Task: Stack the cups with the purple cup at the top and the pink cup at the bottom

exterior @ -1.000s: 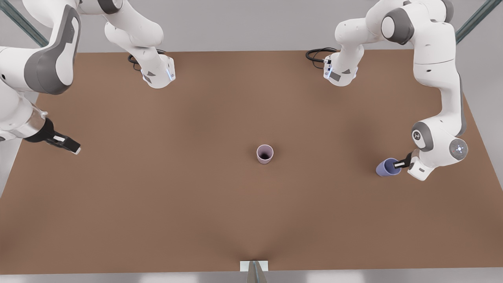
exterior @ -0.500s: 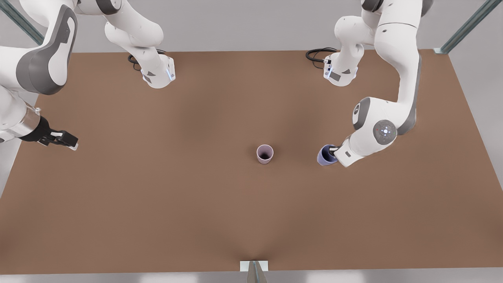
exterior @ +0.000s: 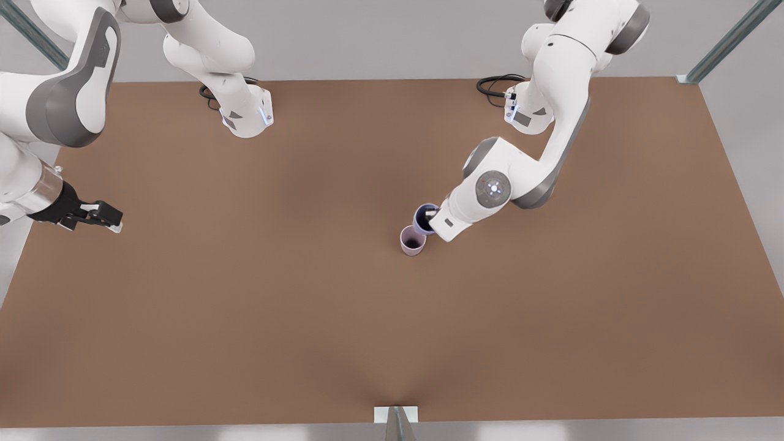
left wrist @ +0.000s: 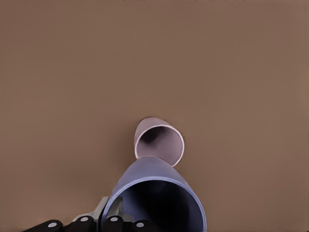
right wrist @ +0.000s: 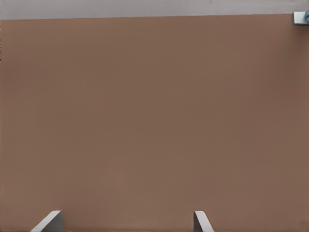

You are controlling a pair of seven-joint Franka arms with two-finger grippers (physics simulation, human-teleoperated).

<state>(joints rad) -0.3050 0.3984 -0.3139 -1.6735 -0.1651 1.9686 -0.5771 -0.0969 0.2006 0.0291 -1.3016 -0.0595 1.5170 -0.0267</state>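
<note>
Brown and matte, the flat table top (exterior: 245, 318) carries the small pale pink tapered cup (exterior: 413, 239), which stands upright near the middle with its dark inside showing. Just beside it, toward the front view's right and a little farther back, the small blue-violet tapered cup (exterior: 424, 218) is held above the table by the left gripper (exterior: 432, 215), whose fingers are closed on the cup's rim. In the left wrist view the purple cup (left wrist: 155, 200) is close to the camera and the pink cup (left wrist: 159, 143) lies just beyond it, their outlines overlapping. The right gripper (exterior: 105, 218) waits over the table edge at the front view's left, well apart from both cups, and its two fingertips (right wrist: 50, 222) stand wide apart over bare table.
</note>
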